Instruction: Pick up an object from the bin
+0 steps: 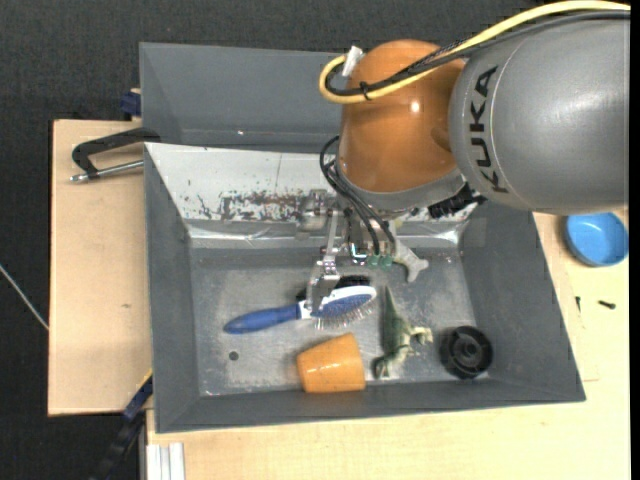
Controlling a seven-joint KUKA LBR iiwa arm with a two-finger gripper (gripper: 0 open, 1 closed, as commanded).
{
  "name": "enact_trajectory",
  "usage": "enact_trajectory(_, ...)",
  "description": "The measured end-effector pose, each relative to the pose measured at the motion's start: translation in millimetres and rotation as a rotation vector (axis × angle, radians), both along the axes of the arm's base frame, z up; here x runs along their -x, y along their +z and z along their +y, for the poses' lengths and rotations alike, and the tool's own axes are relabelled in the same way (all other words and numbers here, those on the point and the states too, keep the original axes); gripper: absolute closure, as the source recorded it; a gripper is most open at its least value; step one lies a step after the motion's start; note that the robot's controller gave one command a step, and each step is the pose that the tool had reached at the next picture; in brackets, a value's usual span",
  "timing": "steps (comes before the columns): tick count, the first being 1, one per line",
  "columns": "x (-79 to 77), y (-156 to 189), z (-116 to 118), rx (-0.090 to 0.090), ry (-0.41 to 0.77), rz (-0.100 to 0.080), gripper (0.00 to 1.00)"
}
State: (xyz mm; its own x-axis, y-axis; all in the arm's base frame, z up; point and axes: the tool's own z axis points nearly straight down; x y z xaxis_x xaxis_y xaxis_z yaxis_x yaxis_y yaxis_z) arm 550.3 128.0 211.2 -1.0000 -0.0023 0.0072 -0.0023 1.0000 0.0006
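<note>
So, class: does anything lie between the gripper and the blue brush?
Nothing visible does. The gripper is right at the head of the brush; the orange cup and green thing lie beside, not over it.

Mid-floor of the bin (170, 298): a brush (290, 315), lying crosswise, handle to the left, head to the right. Directly over its neck, the gripper (322, 298), in from the right rear. Just in front of the brush head, near the front wall, a cup (330, 364) on its side. Right of cup and brush head, a toy figure (392, 340), lengthwise front to back (touching the cup or not, cannot tell). Farther right, toward the front right corner, a wheel (466, 352), apart from the rest. Outside the bin, beyond its right wall, a dish (597, 238).
</note>
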Motion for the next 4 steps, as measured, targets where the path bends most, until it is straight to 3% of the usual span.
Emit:
enact_trajectory(1, 5.7, -129, -18, 0.000, 0.090, -0.005, 0.00)
enact_trajectory(2, 4.4, -125, -17, -0.002, 0.090, -0.010, 1.00)
enact_trajectory(3, 13.5, 85, -19, -0.002, 0.274, -0.022, 1.00)
enact_trajectory(4, 22.5, 99, -58, 0.000, 0.343, -0.015, 1.00)
